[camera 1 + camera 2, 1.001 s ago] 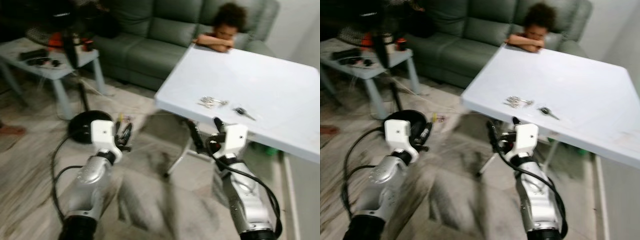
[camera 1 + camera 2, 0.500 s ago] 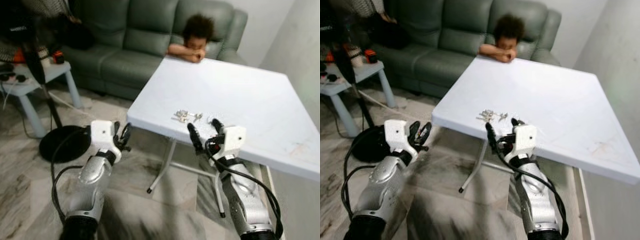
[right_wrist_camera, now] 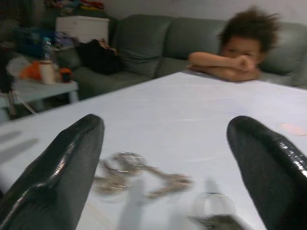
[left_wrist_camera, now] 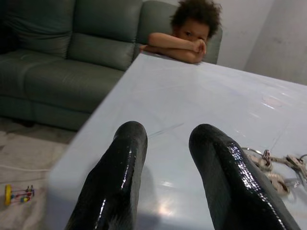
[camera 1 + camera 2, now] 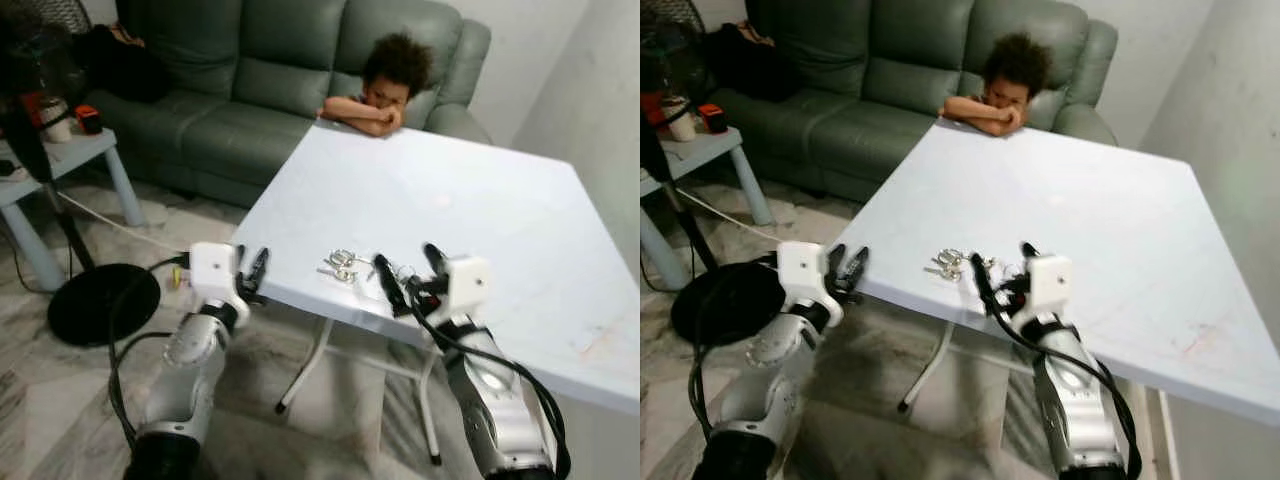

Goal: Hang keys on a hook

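Right gripper [image 5: 409, 272]: hovering wide apart at centre frame, over the table [image 5: 500, 200] edge.
Keys [image 3: 139, 175]: lying between its fingers, blurred.
Left gripper [image 4: 165, 143]: fingers parted narrowly, facing the table corner.

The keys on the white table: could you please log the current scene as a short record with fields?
keys: a bunch of keys lying flat near the table's near edge
table: white table
right gripper: right gripper open, fingers wide, above the table just beyond the near edge, keys ahead of it, not touching
left gripper: left gripper open, at the table's near left corner, holding nothing
person: a person leaning arms on the far edge
hook: none seen
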Available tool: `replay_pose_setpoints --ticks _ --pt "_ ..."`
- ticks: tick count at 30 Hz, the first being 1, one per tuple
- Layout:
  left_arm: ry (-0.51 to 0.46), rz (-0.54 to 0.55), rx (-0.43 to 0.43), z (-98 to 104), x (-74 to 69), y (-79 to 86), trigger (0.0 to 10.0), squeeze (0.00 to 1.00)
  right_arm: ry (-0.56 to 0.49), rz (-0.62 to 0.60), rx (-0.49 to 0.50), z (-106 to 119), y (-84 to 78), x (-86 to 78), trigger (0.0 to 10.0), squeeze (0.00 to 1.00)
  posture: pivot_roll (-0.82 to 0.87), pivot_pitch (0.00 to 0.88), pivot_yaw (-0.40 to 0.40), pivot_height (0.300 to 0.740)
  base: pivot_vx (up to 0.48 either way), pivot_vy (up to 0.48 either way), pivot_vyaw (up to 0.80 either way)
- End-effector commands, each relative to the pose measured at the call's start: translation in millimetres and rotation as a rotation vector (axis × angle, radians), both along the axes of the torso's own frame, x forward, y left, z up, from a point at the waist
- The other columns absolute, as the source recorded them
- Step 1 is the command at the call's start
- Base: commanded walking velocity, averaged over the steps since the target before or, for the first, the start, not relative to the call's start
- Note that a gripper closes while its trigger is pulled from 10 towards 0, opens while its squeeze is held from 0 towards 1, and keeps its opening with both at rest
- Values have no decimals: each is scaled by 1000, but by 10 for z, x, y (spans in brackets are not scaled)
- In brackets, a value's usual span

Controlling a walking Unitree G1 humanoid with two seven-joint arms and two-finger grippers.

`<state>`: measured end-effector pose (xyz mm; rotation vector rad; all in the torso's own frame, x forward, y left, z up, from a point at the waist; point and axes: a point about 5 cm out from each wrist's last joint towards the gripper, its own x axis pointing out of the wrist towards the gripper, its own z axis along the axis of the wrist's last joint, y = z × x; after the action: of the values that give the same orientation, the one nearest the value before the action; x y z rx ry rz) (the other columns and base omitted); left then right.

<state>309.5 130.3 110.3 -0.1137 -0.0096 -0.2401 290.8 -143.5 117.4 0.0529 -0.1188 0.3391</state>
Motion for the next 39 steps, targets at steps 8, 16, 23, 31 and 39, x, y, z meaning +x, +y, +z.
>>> replay_pose_setpoints --ticks 8,16,23,31,39 --pt "-17 -39 -10 25 -42 -167 10000 0 33 -15 -78 7 -358 13 10000 0 101 0 -89 740 0 0 0" --pt "-27 -83 -20 27 -69 -248 10000 0 48 70 -138 121 -435 201 10000 0 87 0 -88 740 0 0 0" --pt "-33 -95 -33 43 -79 -291 10000 0 27 137 -163 282 -430 412 10000 0 88 0 -93 740 0 0 0" --pt "-29 -105 -32 32 -107 -317 10000 0 44 236 -162 349 -315 549 10000 0 91 0 -92 740 0 0 0" --pt "-35 -175 -41 33 -200 -440 10000 0 114 396 -238 279 -139 652 10000 0 93 0 -102 740 0 0 0"
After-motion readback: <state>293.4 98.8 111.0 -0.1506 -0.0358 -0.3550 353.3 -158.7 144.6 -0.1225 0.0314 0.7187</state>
